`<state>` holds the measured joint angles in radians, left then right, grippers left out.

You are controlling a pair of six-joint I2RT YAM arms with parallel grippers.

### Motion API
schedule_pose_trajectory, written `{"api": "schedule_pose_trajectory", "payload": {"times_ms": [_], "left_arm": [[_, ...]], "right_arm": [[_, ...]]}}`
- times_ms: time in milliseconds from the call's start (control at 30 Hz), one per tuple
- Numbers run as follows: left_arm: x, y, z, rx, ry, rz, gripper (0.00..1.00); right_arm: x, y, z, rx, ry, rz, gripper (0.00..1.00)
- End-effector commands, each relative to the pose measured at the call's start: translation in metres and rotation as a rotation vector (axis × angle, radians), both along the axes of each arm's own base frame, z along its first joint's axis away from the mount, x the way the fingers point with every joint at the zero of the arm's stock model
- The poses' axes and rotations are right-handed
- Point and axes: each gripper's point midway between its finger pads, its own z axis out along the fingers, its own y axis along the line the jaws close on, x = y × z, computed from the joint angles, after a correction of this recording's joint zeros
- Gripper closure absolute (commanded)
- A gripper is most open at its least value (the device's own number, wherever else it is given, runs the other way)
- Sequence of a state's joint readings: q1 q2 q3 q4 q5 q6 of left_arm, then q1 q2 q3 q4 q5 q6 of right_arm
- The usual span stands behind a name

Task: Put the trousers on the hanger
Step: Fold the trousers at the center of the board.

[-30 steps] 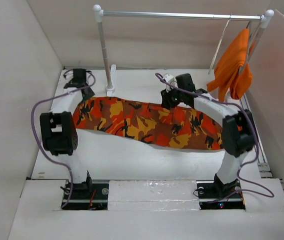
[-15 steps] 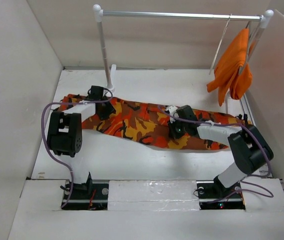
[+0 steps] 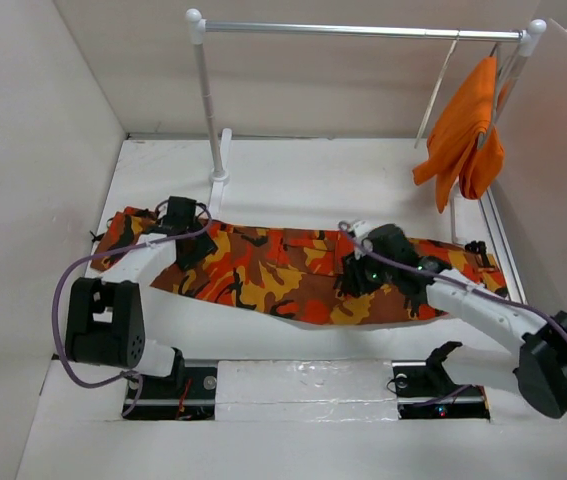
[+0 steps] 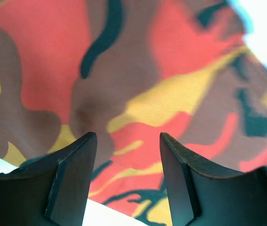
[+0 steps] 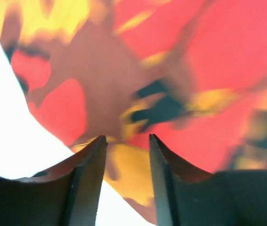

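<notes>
Barely started – the trousers (image 3: pixel 283 265) are spread flat on the surface (image 3: pixel 363 175) right under the left gripper (image 4: pixel 127 136) and the right gripper (image 5: pixel 127 137), both held open, nothing gripped – the hanger (image 3: pixel 439 88) is seen bare well beyond them.

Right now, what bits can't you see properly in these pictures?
- Top view: the hanger seems to be just a thin pale line under the rail; its shape is unclear.
- Top view: the right arm covers part of the trousers.
- Right wrist view: the cloth is blurred, so whether the right claw touches it is unclear.
- Left wrist view: the edges cut off everything beyond the left claw and nearby cloth.
</notes>
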<state>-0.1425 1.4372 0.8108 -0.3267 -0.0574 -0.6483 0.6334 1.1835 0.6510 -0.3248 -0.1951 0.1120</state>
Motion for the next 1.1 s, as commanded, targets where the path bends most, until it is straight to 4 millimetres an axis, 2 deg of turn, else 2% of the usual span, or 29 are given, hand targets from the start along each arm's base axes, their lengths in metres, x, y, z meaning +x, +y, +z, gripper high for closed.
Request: {"api": "schedule_pose_trajectory", "payload": {"times_ms": [0, 33, 67, 100, 133, 167, 200, 233, 267, 300, 367, 400, 467, 500, 533, 567, 633, 733, 800, 833, 867, 1000, 1067], "left_arm": [[0.027, -0.013, 0.059, 0.010, -0.169, -0.058, 0.48], [0.035, -0.028, 0.078, -0.005, -0.214, -0.098, 0.48], [0.037, -0.037, 0.090, -0.021, -0.244, -0.124, 0.48], [0.039, -0.048, 0.099, -0.044, -0.269, -0.159, 0.48], [0.040, -0.058, 0.108, -0.063, -0.294, -0.192, 0.49], [0.039, -0.072, 0.117, -0.080, -0.329, -0.241, 0.50], [0.035, -0.085, 0.122, -0.119, -0.337, -0.282, 0.54], [0.033, -0.092, 0.126, -0.129, -0.349, -0.312, 0.56], [0.028, -0.108, 0.130, -0.148, -0.367, -0.362, 0.66], [0.024, -0.117, 0.132, -0.155, -0.373, -0.395, 0.82], [0.014, -0.137, 0.130, -0.156, -0.372, -0.463, 0.92], [0.003, -0.156, 0.129, -0.153, -0.370, -0.521, 1.00], [-0.011, -0.176, 0.124, -0.163, -0.362, -0.581, 1.00], [-0.023, -0.193, 0.124, -0.174, -0.366, -0.630, 1.00], [-0.032, -0.198, 0.118, -0.175, -0.355, -0.650, 1.00], [-0.037, -0.204, 0.121, -0.186, -0.371, -0.666, 1.00], [-0.055, -0.216, 0.116, -0.191, -0.364, -0.721, 1.00], [-0.064, -0.211, 0.112, -0.167, -0.370, -0.731, 1.00], [-0.067, -0.207, 0.111, -0.159, -0.376, -0.741, 0.98], [-0.070, -0.202, 0.106, -0.145, -0.366, -0.741, 0.98], [-0.072, -0.200, 0.107, -0.144, -0.373, -0.743, 0.98], [-0.076, -0.187, 0.097, -0.102, -0.365, -0.743, 0.97], [-0.078, -0.183, 0.091, -0.084, -0.352, -0.748, 0.97]], "right_arm": [[0.039, -0.041, 0.059, -0.010, -0.125, -0.196, 0.49], [0.050, -0.069, 0.064, -0.007, -0.129, -0.316, 0.44], [0.051, -0.087, 0.079, 0.025, -0.168, -0.395, 0.41], [0.050, -0.104, 0.082, 0.058, -0.164, -0.504, 0.37], [0.046, -0.120, 0.075, 0.072, -0.153, -0.584, 0.32], [0.046, -0.151, 0.076, 0.091, -0.165, -0.722, 0.31], [0.040, -0.165, 0.091, 0.148, -0.221, -0.802, 0.29], [0.033, -0.181, 0.088, 0.147, -0.228, -0.874, 0.25], [0.023, -0.209, 0.084, 0.125, -0.223, -1.002, 0.22], [0.014, -0.227, 0.089, 0.107, -0.259, -1.086, 0.19], [-0.006, -0.258, 0.078, 0.032, -0.233, -1.238, 0.15], [-0.016, -0.279, 0.073, -0.001, -0.220, -1.345, 0.15], [-0.022, -0.290, 0.060, -0.013, -0.180, -1.410, 0.14], [-0.026, -0.299, 0.057, -0.017, -0.169, -1.475, 0.13], [-0.027, -0.304, 0.052, -0.027, -0.147, -1.507, 0.11], [-0.025, -0.310, 0.052, -0.035, -0.158, -1.533, 0.10], [-0.035, -0.324, 0.044, -0.067, -0.113, -1.638, 0.05], [-0.029, -0.336, 0.030, -0.031, -0.075, -1.687, 0.01], [-0.017, -0.338, 0.016, 0.026, -0.035, -1.674, 0.00], [-0.019, -0.337, 0.005, 0.038, -0.001, -1.683, 0.00], [-0.014, -0.345, -0.001, 0.057, 0.002, -1.698, 0.00], [-0.007, -0.340, -0.031, 0.145, 0.071, -1.693, 0.00], [0.005, -0.340, -0.038, 0.203, 0.014, -1.677, 0.01]]}}
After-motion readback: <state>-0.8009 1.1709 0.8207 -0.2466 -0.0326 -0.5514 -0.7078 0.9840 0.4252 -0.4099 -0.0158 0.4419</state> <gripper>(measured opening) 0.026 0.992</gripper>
